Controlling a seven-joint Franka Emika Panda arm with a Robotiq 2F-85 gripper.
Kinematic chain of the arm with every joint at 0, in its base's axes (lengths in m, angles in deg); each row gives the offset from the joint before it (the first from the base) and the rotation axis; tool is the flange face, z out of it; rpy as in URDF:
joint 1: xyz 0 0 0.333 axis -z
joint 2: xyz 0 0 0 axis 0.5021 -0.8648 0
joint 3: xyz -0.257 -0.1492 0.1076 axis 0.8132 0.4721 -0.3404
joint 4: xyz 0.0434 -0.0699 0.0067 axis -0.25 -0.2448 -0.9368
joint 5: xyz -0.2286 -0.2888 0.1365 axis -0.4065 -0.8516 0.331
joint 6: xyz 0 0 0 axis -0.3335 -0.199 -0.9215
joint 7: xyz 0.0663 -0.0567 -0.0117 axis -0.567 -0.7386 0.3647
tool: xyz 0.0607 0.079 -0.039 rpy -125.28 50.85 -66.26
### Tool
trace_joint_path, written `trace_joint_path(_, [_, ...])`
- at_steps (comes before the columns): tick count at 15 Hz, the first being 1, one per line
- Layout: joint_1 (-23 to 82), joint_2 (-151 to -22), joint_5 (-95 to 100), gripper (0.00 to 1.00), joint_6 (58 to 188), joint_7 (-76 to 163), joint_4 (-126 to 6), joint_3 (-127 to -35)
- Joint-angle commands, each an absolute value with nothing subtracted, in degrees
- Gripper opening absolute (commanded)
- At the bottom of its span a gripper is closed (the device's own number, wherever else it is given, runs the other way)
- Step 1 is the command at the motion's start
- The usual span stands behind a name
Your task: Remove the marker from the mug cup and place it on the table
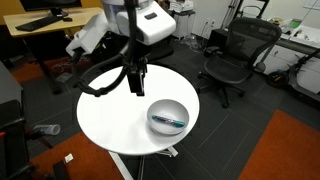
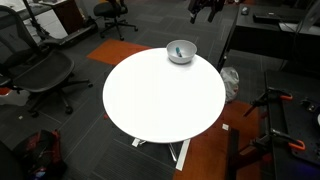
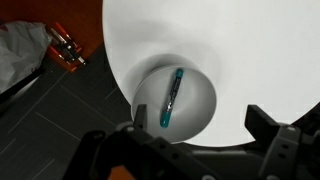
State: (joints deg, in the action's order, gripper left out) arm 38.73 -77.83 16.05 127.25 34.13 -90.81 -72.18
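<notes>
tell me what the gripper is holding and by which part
Nothing. The gripper is open above the table, and the marker lies loose in the bowl.

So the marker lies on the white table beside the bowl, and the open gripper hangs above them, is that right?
Not quite. The marker lies inside the bowl, not beside it on the table; the wrist view shows this clearly. The rest is right: the gripper is open and hangs above them.

The white bowl (image 3: pixel 178 100) sits on the smooth, matt white table (image 2: pixel 160 95).
</notes>
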Motion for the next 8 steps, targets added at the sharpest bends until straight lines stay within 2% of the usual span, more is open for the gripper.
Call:
trace_joint_path(1, [40.2, -84.3, 19.3, 1.00, 126.5, 34.2, -84.6, -73.2])
trace_joint_path(8, [41.5, -94.7, 20.7, 1.00, 126.3, 33.5, -76.8, -73.7])
